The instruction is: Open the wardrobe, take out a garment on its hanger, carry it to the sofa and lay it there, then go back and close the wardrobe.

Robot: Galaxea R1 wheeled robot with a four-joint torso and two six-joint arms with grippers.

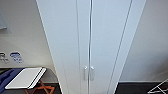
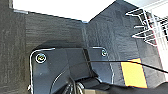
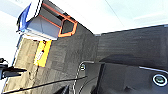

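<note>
Wardrobe — both doors closed

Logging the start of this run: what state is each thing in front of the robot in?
wardrobe: both doors shut, meeting at the centre seam.
handles: side by side at the seam, untouched.
folding table: white top lying flat on orange legs, left of the wardrobe.
wire rack: standing on the floor at the right.
</note>
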